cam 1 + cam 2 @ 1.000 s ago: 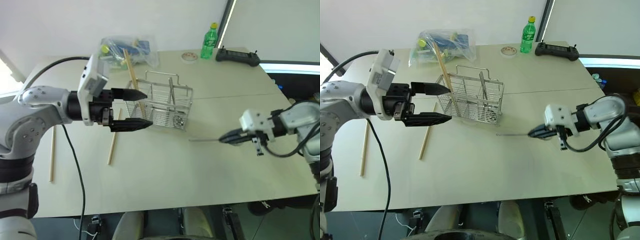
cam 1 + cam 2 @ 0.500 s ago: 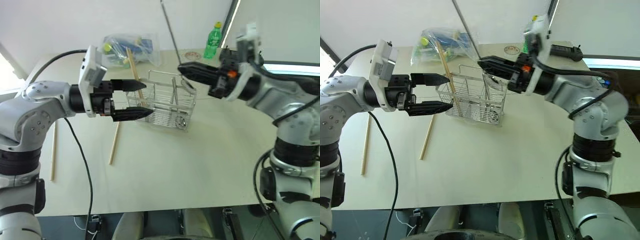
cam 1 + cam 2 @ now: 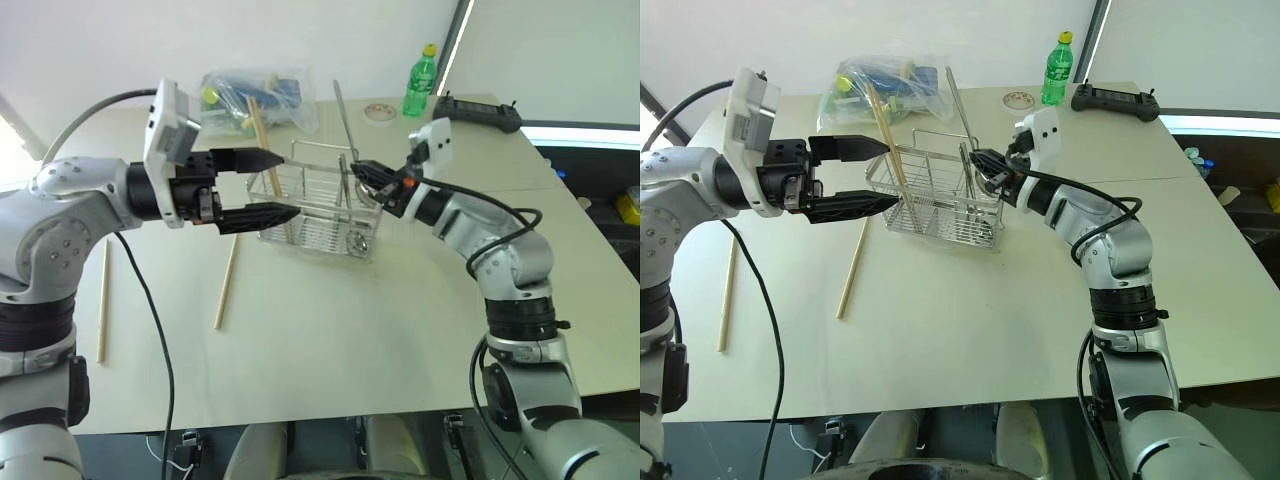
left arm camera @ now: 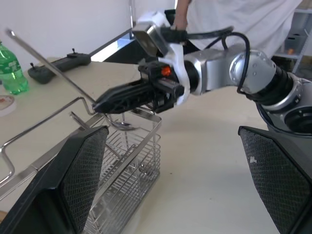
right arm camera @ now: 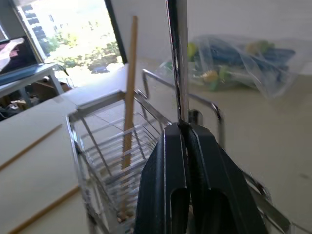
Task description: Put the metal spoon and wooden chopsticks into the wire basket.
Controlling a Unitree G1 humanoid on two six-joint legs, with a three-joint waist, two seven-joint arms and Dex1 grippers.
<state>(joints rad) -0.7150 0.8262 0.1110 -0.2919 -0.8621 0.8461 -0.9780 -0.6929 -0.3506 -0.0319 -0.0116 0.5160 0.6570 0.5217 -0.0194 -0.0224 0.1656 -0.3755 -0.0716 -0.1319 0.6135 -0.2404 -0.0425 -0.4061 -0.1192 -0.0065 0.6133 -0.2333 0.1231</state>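
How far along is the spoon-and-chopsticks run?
Done: two chopsticks stand in the wire basket. In hand: the right gripper is shut on the metal spoon, handle pointing up, bowl over the basket's right end, not yet released. Left: two chopsticks lie on the table, one near the basket, another by the left edge. The left gripper is open and empty beside the basket.

Left gripper gapes level; right gripper pinched closed, reaching leftward.
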